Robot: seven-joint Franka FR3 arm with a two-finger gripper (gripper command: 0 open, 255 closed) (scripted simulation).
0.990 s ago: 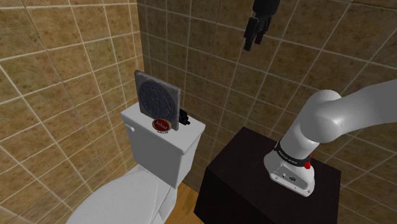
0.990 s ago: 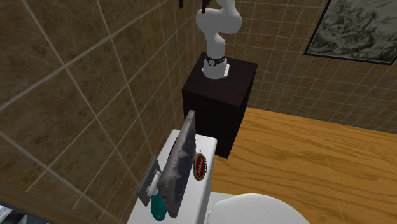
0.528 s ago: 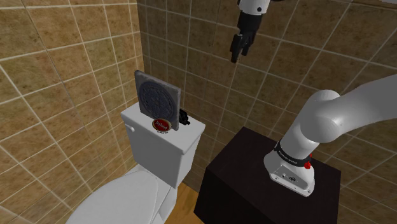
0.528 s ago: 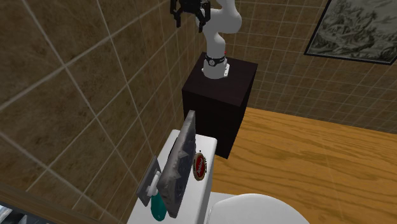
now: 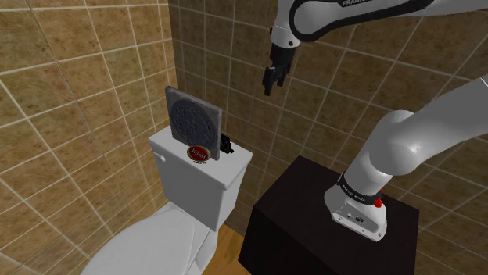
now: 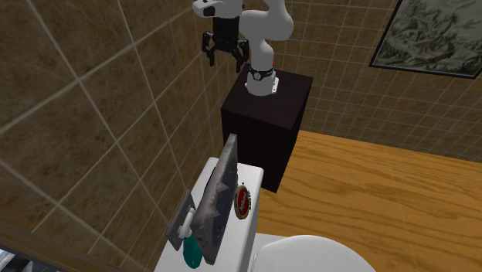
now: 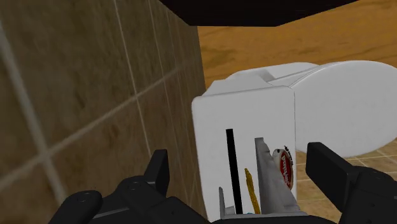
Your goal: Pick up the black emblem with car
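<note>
Shoulder view: toilet [image 5: 160, 234] lower left, stand [image 5: 285, 223] lower right.
Tank [image 5: 194, 186] sits mid-left at the toilet's back, in the wall corner. On the tank top: square panel [image 5: 193, 123] upright at the back, round badge [image 5: 199, 153] in front of it, emblem [image 5: 227, 144] just right of the badge. Gripper [image 5: 270, 80] upper centre, above and right of the tank, well apart.

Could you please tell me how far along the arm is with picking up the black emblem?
Done: nothing yet; the black emblem stands untouched on the toilet tank lid, beside the grey panel and red badge. In hand: the gripper hangs open in the air, well apart from the tank, holding nothing. Left: coming down, closing on the emblem, lifting it.
</note>
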